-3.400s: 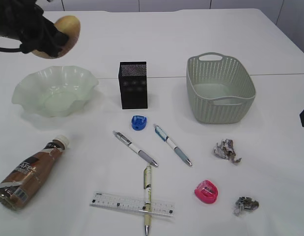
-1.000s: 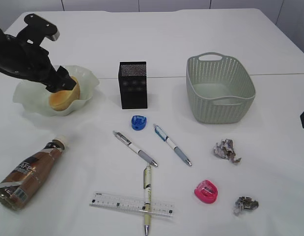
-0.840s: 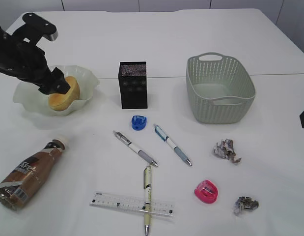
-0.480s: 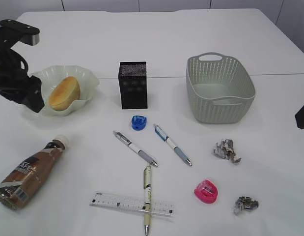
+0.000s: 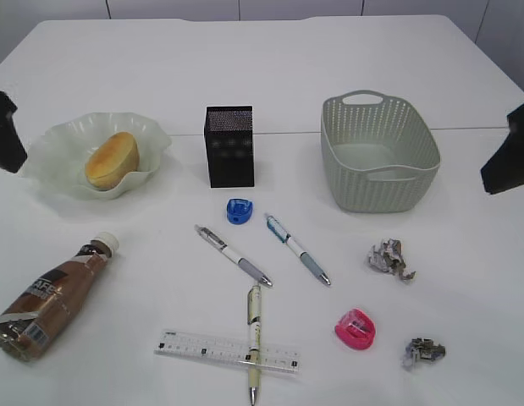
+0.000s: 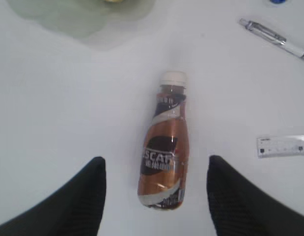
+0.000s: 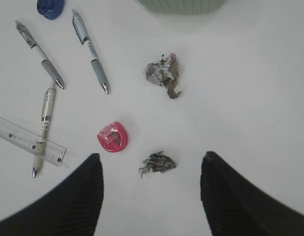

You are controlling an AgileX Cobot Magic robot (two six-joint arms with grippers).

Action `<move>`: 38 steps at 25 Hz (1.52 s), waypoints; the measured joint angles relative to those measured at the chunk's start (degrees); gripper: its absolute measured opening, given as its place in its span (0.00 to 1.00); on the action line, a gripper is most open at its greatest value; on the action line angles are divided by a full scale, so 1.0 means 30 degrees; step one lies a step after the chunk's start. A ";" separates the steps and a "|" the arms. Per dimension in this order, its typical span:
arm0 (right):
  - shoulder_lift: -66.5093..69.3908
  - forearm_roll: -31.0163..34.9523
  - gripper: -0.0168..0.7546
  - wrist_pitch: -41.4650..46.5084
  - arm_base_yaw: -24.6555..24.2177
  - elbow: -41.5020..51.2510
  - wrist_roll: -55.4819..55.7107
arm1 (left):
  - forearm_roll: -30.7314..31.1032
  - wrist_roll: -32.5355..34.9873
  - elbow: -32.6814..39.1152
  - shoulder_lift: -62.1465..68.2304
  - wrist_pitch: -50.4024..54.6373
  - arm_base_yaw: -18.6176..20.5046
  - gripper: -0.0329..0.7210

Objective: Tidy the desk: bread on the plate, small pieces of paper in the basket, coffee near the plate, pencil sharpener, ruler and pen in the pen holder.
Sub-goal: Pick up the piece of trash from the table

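Note:
The bread (image 5: pixel 112 160) lies in the pale green plate (image 5: pixel 58 144). The coffee bottle (image 5: pixel 52 296) lies on its side at front left; my left gripper (image 6: pixel 155 164) hangs open above it (image 6: pixel 165 162), touching nothing. My right gripper (image 7: pixel 152 158) is open over a small crumpled paper (image 7: pixel 158 163), with a second paper (image 7: pixel 162 73) farther off. A black pen holder (image 5: pixel 229 145) and the basket (image 5: pixel 378 152) stand at the back. Blue (image 5: pixel 239 211) and pink (image 5: pixel 356 329) sharpeners, a ruler (image 5: pixel 228 350) and three pens (image 5: pixel 234 255) lie in front.
The cream pen (image 5: pixel 254 342) lies across the ruler. In the exterior view only dark parts of the left arm (image 5: pixel 3 131) and right arm (image 5: pixel 509 161) show at the side edges. The table's front edge is out of view.
The left gripper let go of the bread in the plate and drew back to the left edge. The right arm has come further into view at the right edge.

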 joint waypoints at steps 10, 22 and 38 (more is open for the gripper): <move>0.4851 0.0044 0.62 -0.0733 0.1690 -0.1125 -0.0036 | -0.0045 -0.0571 0.2841 -0.4623 0.1503 0.0000 0.67; 1.2420 -0.2007 0.62 -0.0967 0.2714 -0.5327 0.0215 | -0.0045 -0.1226 0.2884 -0.6529 0.2200 0.0000 0.67; 1.5826 -0.3264 0.73 -0.1532 0.2714 -0.6511 0.0522 | 0.0065 -0.1269 0.2957 -0.6529 0.2229 0.0000 0.67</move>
